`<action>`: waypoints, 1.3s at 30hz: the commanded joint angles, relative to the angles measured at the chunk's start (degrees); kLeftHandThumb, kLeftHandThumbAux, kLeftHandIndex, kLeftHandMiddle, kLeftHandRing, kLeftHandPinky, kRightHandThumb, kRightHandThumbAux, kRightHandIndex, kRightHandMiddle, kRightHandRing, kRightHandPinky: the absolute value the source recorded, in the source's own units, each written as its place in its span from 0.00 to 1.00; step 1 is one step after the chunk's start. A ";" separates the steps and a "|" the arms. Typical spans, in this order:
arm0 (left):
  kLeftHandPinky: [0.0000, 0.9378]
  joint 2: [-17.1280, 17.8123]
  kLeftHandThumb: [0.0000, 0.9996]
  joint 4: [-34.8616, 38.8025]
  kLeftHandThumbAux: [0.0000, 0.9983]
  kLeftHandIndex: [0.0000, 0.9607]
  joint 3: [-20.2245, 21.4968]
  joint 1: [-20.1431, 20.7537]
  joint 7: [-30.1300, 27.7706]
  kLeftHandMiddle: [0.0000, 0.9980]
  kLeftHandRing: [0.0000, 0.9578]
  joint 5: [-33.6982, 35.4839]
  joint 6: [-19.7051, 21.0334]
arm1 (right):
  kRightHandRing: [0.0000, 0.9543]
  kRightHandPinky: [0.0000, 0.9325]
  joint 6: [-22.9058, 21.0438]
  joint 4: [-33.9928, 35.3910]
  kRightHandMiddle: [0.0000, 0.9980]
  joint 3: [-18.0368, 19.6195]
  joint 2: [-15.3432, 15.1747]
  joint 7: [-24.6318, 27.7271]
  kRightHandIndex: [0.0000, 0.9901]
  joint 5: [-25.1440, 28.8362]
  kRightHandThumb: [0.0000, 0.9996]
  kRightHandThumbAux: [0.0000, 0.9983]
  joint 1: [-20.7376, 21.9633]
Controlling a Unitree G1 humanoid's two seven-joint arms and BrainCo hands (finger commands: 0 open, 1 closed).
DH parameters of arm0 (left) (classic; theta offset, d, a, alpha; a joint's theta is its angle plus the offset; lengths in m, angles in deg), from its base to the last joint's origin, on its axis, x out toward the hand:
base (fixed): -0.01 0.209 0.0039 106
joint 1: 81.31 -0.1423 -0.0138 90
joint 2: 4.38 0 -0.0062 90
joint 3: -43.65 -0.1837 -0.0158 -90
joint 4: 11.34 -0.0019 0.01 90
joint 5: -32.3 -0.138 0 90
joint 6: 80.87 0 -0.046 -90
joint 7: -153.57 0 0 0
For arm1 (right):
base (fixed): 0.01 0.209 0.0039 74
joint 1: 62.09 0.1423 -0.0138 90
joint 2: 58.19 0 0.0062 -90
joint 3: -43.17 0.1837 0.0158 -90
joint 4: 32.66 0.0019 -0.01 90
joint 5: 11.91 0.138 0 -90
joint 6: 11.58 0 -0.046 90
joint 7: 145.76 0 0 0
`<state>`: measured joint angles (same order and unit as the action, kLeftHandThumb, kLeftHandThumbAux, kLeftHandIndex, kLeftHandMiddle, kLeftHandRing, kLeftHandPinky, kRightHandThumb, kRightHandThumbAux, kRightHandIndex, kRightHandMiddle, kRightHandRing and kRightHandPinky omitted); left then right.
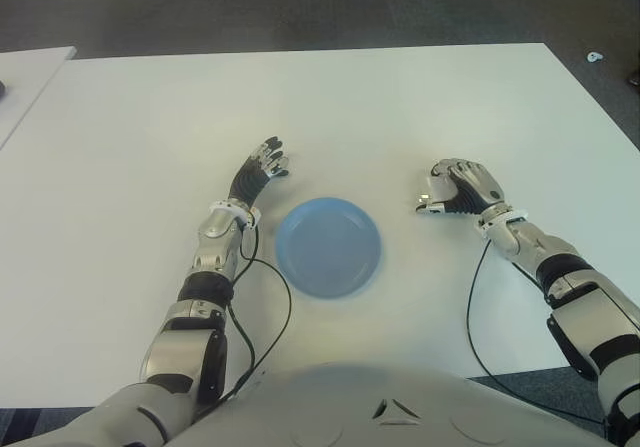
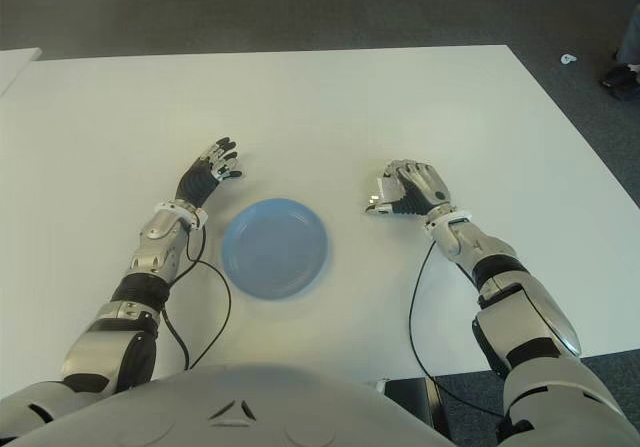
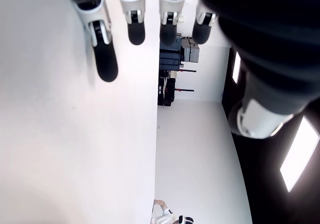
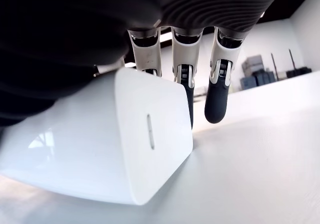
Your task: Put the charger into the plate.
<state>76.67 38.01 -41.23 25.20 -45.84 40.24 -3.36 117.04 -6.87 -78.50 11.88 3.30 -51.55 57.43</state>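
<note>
On the white desk [image 1: 400, 107] I have my right hand [image 1: 462, 189] with fingers [image 4: 218, 91] curled over the white charger [image 4: 107, 146], gripping it for the blue plate [image 1: 328, 246] beside them, while my left hand [image 1: 258, 172] hovers, fingers spread and empty.

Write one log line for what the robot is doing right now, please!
stage: grasping | right hand: curled over white charger on table | left hand: open, left of plate | blue plate: nothing in it

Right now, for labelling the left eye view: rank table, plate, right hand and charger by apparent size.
1. table
2. plate
3. right hand
4. charger, mostly hidden under that hand, so its rank is unsure
</note>
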 commanded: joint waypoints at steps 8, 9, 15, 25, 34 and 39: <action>0.10 -1.02 0.06 -1.21 0.61 0.04 -0.43 -2.76 -0.29 0.04 0.04 -0.02 3.12 | 0.92 0.95 -0.22 2.43 0.89 1.91 0.19 10.29 0.85 2.17 0.73 0.73 -3.57; 0.10 -1.06 0.06 -1.22 0.61 0.05 -0.41 -2.75 -0.27 0.04 0.04 -0.02 3.15 | 0.92 0.95 -0.27 2.65 0.89 2.05 0.15 10.57 0.85 2.25 0.72 0.73 -3.66; 0.11 -1.34 0.06 -1.49 0.60 0.05 -0.23 -2.59 -0.34 0.04 0.04 0.02 3.12 | 0.92 0.94 -0.16 3.66 0.90 2.86 -0.16 11.78 0.86 2.45 0.70 0.74 -4.11; 0.11 -1.40 0.06 -1.50 0.60 0.05 -0.09 -2.60 -0.41 0.05 0.04 0.14 2.64 | 0.92 0.95 0.33 13.56 0.90 5.07 -2.28 10.46 0.85 2.08 0.68 0.74 -5.31; 0.10 -1.06 0.07 -2.79 0.62 0.04 0.65 -1.61 0.19 0.04 0.04 0.30 2.49 | 0.93 0.96 -7.94 45.05 0.90 12.94 -2.27 8.17 0.85 -1.17 0.72 0.72 -13.55; 0.10 -1.07 0.08 -3.70 0.62 0.04 1.18 -1.05 0.85 0.04 0.04 0.42 2.20 | 0.94 0.95 -11.31 53.26 0.90 14.81 -0.23 9.24 0.85 -1.68 0.81 0.71 -17.49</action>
<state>75.60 37.95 -40.46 25.73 -45.83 40.77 -3.85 110.62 34.29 -66.76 9.87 12.43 -51.75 45.68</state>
